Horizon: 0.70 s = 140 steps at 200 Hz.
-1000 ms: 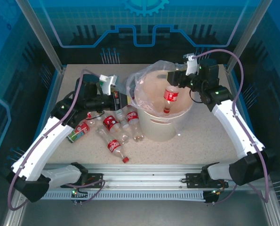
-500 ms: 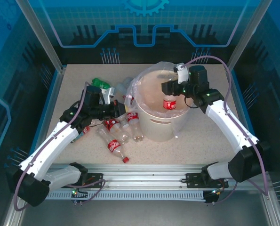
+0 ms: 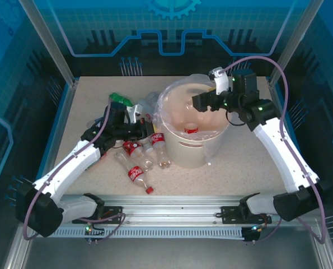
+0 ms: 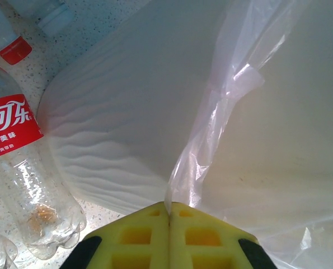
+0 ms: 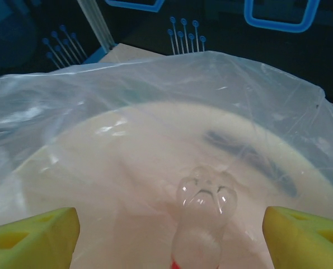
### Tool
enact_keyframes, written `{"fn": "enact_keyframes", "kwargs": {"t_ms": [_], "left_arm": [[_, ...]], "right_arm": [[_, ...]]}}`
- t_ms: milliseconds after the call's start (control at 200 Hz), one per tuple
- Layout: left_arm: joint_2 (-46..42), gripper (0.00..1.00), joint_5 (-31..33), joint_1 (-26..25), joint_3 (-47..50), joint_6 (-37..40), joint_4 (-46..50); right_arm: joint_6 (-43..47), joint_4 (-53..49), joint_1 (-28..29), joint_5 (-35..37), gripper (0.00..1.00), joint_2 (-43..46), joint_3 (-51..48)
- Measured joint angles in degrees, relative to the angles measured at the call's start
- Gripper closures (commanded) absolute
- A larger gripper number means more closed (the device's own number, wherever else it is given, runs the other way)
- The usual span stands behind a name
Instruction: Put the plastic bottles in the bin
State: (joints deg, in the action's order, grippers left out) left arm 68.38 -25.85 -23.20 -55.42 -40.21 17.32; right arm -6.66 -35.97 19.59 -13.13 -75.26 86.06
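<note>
Left fingers point(image 4: 135, 235) pinch the bag liner point(image 4: 211, 140) of the bin point(image 3: 191, 151); right fingers point(image 5: 32, 235) spread above it; bottles point(image 3: 134, 173) crowd the speckled table point(image 3: 250, 162) inside a blue-walled enclosure point(image 3: 172, 28).

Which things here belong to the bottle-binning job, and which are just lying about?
Job: bin, its bag liner pinched by the left hand, one bottle inside under the open right hand, red-labelled bottles and a green bottle left of it.
Lying about: pins at the far edge, rail at the near edge.

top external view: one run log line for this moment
left tool shut on bag liner | right tool open above bin | one bottle inside bin | other bottles lying left of bin
</note>
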Motion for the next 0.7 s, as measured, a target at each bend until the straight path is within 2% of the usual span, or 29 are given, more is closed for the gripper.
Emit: {"fn": "enact_keyframes", "kwargs": {"t_ms": [240, 395, 515, 605, 700], "left_arm": [[3.1, 0.96, 0.0, 0.0, 0.1, 0.2, -1.1], [3.3, 0.93, -0.6, 0.0, 0.1, 0.2, -3.0], [3.3, 0.95, -1.7, 0.0, 0.1, 0.2, -3.9], [3.3, 0.97, -2.2, 0.0, 0.2, 0.2, -4.3], [3.6, 1.00, -2.8, 0.0, 0.9, 0.2, -5.4]], "right_arm": [[-2.5, -6.2, 0.7, 0.9, 0.21, 4.6, -0.2], [-5.7, -9.5, 0.7, 2.4, 0.22, 11.5, -3.6], [-7.2, -13.0, 0.4, 2.6, 0.24, 16.3, -5.3], [-8.7, -14.7, -1.5, 1.5, 0.25, 20.5, -8.3], [-10.2, -16.2, -6.4, -1.1, 0.26, 25.0, -12.2]]}}
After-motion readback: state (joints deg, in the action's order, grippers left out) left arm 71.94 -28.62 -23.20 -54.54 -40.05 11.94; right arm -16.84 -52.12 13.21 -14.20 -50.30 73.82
